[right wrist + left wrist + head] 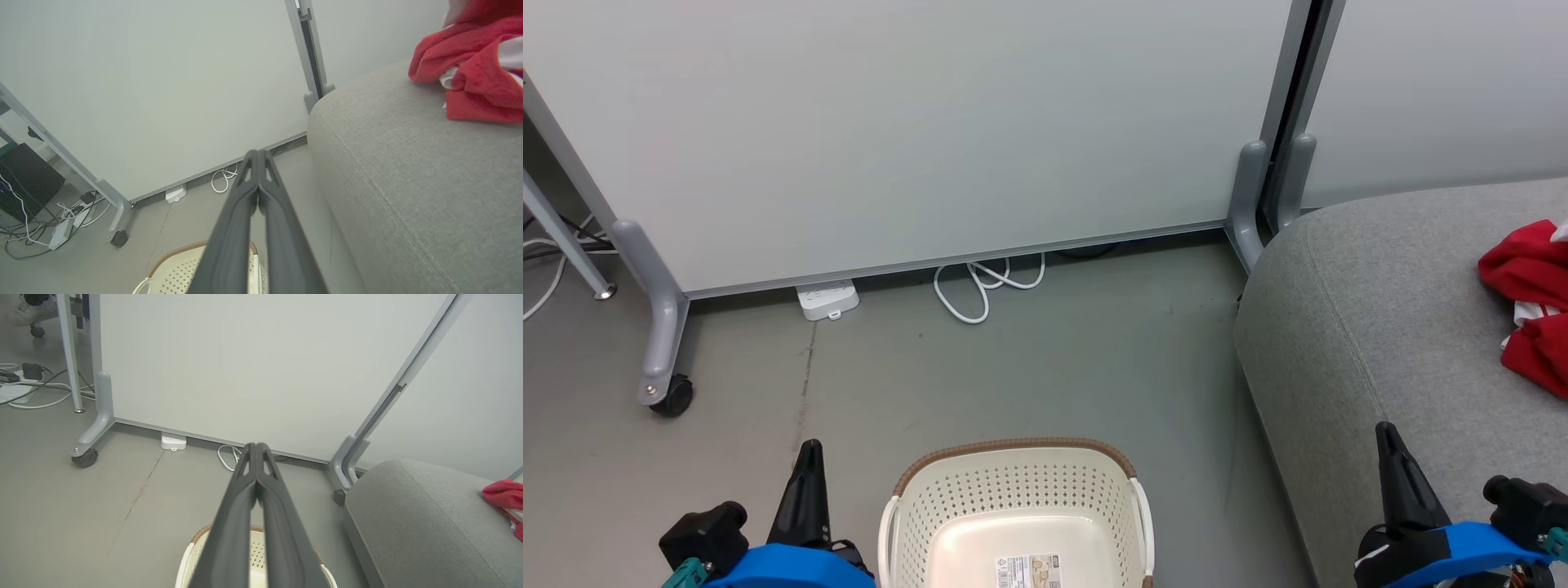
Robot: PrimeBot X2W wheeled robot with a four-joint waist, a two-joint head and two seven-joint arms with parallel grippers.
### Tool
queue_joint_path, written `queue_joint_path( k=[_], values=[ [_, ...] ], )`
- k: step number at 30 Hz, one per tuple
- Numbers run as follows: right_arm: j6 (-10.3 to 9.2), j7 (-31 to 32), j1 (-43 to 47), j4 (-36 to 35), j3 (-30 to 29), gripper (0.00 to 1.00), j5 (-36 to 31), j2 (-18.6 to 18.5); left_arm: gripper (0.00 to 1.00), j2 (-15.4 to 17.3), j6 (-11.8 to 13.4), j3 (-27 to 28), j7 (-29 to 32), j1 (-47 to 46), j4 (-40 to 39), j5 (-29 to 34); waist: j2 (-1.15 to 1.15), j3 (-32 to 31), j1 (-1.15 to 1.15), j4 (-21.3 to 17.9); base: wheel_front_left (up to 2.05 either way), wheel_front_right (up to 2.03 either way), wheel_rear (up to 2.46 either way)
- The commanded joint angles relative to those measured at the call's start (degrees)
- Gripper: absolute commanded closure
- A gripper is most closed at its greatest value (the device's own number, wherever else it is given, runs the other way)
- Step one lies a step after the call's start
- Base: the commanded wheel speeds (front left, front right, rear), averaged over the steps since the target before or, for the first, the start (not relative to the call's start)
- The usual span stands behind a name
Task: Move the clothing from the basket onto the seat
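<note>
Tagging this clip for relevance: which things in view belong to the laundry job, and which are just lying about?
Belong to the job: red clothing, the grey seat it lies on, white basket.
Just lying about: power strip, coiled white cable, wheeled partition panels.
</note>
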Motion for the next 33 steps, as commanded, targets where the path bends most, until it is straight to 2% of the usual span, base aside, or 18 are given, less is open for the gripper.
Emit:
queue_joint_path(
  k=[1, 33],
  values=[
    [0.00, 0.52, -1.50, -1.12, -0.21, 1.00, 2.25, -0.13, 1.00, 0.03, -0.16, 0.56, 0.57, -1.84, -1.06, -2.18, 0.00, 0.01, 0.00, -0.02, 0.00, 0.00, 0.00],
    [0.00, 7.28, -2.93, -2.44, -1.29, 1.00, 29.19, 0.53, 1.00, 0.01, -0.85, 4.06, 7.35, -3.90, -2.01, -29.15, 0.00, 0.33, 0.00, -0.50, 0.00, 0.00, 0.00]
  ],
)
